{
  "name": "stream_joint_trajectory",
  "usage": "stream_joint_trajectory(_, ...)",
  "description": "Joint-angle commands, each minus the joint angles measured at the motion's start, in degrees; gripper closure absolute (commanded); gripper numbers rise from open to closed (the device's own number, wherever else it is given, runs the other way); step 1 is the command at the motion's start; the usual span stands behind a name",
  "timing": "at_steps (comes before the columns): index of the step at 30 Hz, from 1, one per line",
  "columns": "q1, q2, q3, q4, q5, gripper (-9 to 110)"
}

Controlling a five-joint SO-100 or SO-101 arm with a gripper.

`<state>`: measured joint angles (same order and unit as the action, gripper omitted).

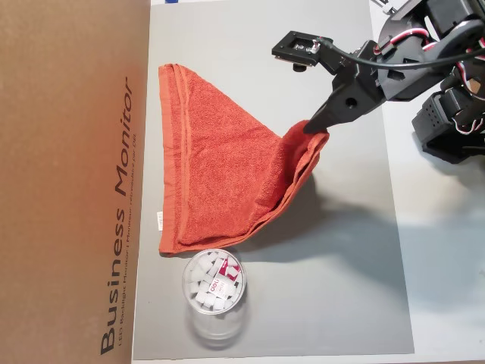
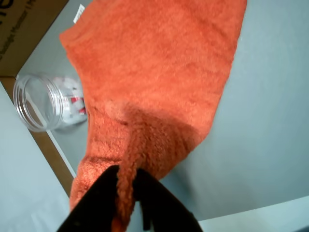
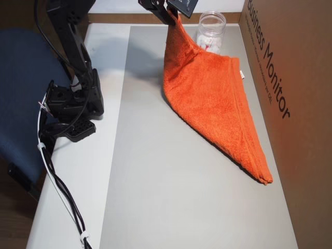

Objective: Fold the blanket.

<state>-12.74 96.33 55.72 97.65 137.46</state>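
So right now I'm holding one corner of the blanket pinched in the gripper, and it's lifted off the grey mat. In the wrist view the two black fingers are sitting at the bottom centre of the frame, nearly closed, with a rolled ridge of orange terry squeezed between them. No daylight between the jaws apart from the cloth itself.

In an overhead view the blanket is hanging as a triangle: the hemmed band edge is lying flat along the left side of the mat, right next to the cardboard box printed "Business Monitor", while the pinched corner is pulling up toward the upper right of the frame. The small white tag is poking out on the left edge, lower down.

The clear plastic jar with white bits inside is standing just below the blanket's bottom edge, very close, can't tell if it's touching.

In the other overhead view the arm is standing at upper left on the white worktop, and the blanket is draping from top centre down to lower right.
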Motion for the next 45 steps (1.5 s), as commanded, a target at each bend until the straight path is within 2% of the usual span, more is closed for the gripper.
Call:
stream_joint_trajectory(1,2.2,-1.2,-5.1,-0.6,-1.8,102)
stream_joint_trajectory(9,8.3,-8.4,-13.8,-1.7,-5.1,102)
stream_joint_trajectory(20,16.0,-14.1,-14.7,-13.9,-12.2,102)
stream_joint_trajectory(31,19.2,-18.1,-14.8,-24.7,-18.0,102)
stream_joint_trajectory(37,17.3,-17.4,-12.6,-22.2,-19.0,102)
stream_joint_trajectory(45,9.0,-9.3,-5.2,-2.6,-19.9,99)
